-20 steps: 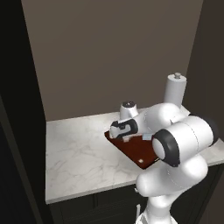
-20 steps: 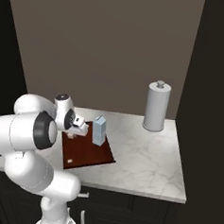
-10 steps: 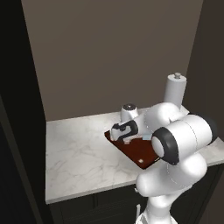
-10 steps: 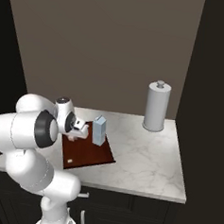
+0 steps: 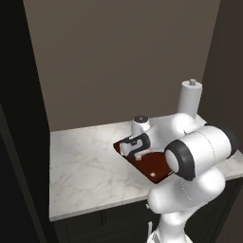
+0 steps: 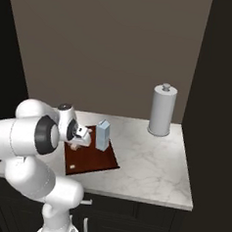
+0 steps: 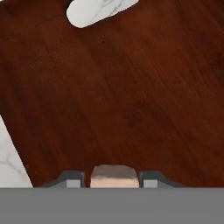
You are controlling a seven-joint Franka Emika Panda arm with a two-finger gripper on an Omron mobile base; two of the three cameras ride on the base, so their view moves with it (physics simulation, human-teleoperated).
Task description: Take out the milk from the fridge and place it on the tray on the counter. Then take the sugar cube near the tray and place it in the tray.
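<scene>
Sugar cube (image 7: 114, 175) sat between our slightly opened gripper (image 7: 113, 178) fingertips, on the tray (image 7: 131, 100).

We held the gripper (image 6: 80, 138) above the left part of the dark red-brown tray (image 6: 97, 161), fingers on either side of the beige cube with a gap beside it; from the hand view we saw wood-grained tray surface beneath and one slot handle cut through to the marble at the top edge. We saw the milk (image 6: 103, 135) carton standing upright on the tray's far right part, just beside our gripper. We also noticed a small pale speck (image 6: 72, 167) on the tray's near end, too small for us to name. The tray lay on the white marble worktop (image 6: 149, 164), and a tall grey-white cylinder with a knob (image 6: 162, 110) stood well apart near the back right corner.
</scene>
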